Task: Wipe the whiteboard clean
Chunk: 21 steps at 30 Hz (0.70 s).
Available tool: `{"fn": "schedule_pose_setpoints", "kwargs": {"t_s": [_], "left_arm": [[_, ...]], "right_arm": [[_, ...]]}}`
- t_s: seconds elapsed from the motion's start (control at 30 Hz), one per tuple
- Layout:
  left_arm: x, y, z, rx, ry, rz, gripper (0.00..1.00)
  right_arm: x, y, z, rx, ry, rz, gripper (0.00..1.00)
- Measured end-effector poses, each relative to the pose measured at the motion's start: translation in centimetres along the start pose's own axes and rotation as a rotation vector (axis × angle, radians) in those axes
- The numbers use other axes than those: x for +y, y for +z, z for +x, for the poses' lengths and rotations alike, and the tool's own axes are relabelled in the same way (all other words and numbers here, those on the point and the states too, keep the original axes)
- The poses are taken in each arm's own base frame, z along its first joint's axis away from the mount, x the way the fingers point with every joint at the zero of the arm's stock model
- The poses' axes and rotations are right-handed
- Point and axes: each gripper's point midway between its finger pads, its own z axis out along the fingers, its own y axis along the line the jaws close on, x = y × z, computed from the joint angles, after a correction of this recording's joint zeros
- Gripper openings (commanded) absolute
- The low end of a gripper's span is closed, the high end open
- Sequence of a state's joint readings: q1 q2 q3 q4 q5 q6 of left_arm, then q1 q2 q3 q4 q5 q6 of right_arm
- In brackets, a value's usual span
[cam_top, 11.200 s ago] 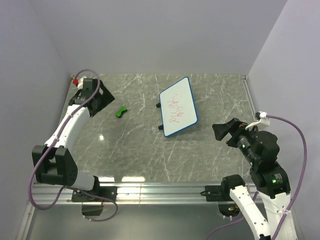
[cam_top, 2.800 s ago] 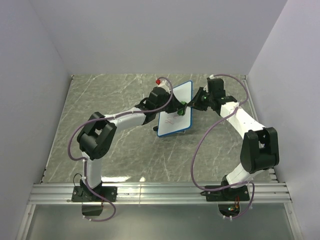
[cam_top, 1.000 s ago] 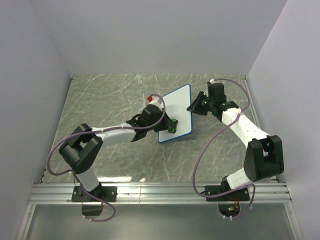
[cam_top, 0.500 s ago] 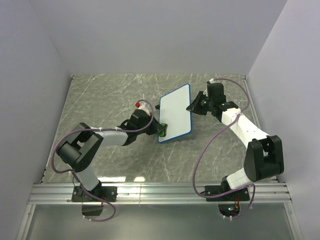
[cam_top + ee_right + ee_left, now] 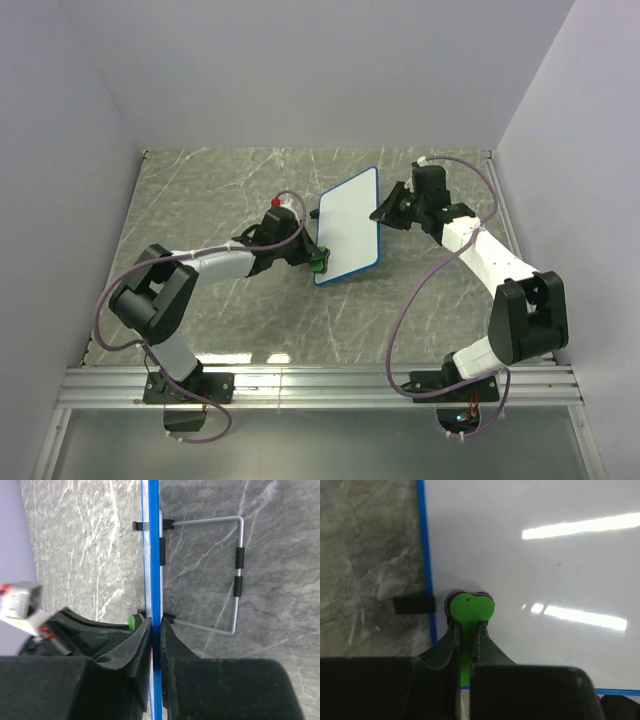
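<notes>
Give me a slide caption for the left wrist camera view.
Left hand shut on the green eraser at the blue-framed edge of the whiteboard, its face nearly clean but for a red speck.

We find no writing, label, brand or number to read, not even on the whiteboard (image 5: 530, 580) face ahead of the left gripper (image 5: 466, 626).

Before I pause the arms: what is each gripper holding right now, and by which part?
Left gripper is shut on the green eraser, gripping its narrow middle. Right gripper is shut on the whiteboard, pinching its blue frame edge.
</notes>
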<state>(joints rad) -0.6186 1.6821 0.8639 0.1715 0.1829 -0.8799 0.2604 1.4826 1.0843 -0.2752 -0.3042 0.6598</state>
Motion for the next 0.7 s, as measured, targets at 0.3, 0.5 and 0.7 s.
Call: {"fn": "schedule_pose_setpoints", "kwargs": {"t_s": [0.3,0.5,0.7], "left_arm": [[-7.2,-5.3,-11.6,-0.147,0.037,0.055,0.0],[-2.3,-8.9,-16.0,-0.256,0.016,-0.084,0.0],[6.5,-9.0,-11.4,-0.143,-0.013,-0.351,0.02]], "right_arm": [[0.4,0.1,0.1,0.001,0.002,-0.009,0.14],[0.3,0.3,1.3,0.036,-0.019,0.003,0.76],[1.2,-0.9,-0.5,0.018,-0.081,0.029,0.82]]}}
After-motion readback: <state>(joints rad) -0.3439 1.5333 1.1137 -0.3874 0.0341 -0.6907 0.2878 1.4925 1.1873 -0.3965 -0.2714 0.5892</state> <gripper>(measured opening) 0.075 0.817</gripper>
